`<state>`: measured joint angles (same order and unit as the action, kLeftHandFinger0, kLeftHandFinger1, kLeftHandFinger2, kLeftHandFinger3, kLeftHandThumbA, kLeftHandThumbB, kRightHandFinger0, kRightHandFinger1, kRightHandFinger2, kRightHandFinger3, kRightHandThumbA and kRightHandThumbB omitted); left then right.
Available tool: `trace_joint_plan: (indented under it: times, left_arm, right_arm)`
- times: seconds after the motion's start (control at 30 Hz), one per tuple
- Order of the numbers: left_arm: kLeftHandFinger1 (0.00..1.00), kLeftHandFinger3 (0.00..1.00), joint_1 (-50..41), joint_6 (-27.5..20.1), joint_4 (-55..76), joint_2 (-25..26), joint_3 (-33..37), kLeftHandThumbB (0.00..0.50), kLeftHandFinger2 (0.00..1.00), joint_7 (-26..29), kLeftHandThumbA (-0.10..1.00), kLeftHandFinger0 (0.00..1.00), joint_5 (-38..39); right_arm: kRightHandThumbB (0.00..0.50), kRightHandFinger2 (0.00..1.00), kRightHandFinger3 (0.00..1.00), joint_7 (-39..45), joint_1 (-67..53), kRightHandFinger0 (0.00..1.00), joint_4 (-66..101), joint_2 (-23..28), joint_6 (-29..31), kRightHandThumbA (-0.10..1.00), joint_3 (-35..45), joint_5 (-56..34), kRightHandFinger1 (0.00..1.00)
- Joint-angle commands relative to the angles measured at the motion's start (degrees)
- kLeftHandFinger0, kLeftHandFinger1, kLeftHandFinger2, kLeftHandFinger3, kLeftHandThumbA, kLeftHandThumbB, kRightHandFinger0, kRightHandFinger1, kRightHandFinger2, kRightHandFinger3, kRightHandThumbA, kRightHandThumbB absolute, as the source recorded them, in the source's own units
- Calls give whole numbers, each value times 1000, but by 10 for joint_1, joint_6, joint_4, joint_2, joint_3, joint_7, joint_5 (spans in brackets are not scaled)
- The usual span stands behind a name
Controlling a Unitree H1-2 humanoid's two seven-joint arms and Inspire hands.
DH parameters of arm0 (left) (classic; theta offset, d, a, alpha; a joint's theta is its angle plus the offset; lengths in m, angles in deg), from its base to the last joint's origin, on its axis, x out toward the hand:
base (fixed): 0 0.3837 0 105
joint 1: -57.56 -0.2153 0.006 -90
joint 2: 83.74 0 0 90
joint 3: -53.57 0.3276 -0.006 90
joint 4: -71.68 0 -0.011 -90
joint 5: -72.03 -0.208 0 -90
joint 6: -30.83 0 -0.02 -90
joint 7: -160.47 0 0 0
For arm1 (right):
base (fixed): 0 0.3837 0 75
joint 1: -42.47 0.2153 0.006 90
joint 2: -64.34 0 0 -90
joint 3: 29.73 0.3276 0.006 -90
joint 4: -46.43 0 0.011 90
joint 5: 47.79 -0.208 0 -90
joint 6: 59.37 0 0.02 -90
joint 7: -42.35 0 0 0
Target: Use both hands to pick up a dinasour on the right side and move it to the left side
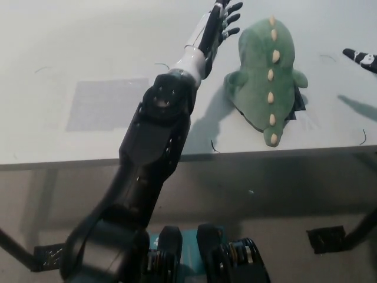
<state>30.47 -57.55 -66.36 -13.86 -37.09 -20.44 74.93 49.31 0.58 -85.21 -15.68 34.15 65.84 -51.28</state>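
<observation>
A green plush dinosaur [265, 76] with a row of cream spikes lies flat on the right part of the pale table [88, 47], tail toward the front edge. My left hand [221, 21] is stretched far forward, open with its fingers spread, just left of the dinosaur's head end and apart from it. Its forearm runs diagonally up from the lower left. Of my right hand [360, 59] only a black and white tip shows at the right edge, well right of the dinosaur.
A grey rectangular patch [106, 104] marks the table's left half. The table's front edge [235, 154] runs across the middle of the picture. Something dark [298, 101] sticks out from under the dinosaur's right side.
</observation>
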Motion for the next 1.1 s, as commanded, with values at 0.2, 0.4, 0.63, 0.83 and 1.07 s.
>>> trace_joint_plan:
  times: [0.2,0.4,0.63,0.83,1.07]
  left_arm:
    - [1000,1000,93,-51,-138,-4,-13,298,1000,51,1000,1000,0]
    - [1000,1000,93,-38,-166,-10,-19,243,1000,73,1000,1000,1]
    - [1000,1000,94,-42,-192,-9,-30,242,1000,75,1000,1000,3]
    - [1000,1000,88,-45,-215,-2,-22,259,1000,71,1000,1000,-4]
    - [1000,1000,74,-40,-234,-10,-25,283,1000,61,1000,1000,2]
  right_arm:
    - [43,1000,1000,22,126,1000,-179,27,103,1000,-50,35,1000]
    - [55,1000,1000,14,111,1000,-174,25,112,1000,-58,46,1000]
    - [85,1000,1000,10,102,1000,-170,28,100,1000,-56,51,1000]
    - [103,1000,1000,5,95,1000,-166,26,99,1000,-55,54,1000]
    - [67,1000,1000,7,99,1000,-191,5,95,1000,-60,56,1000]
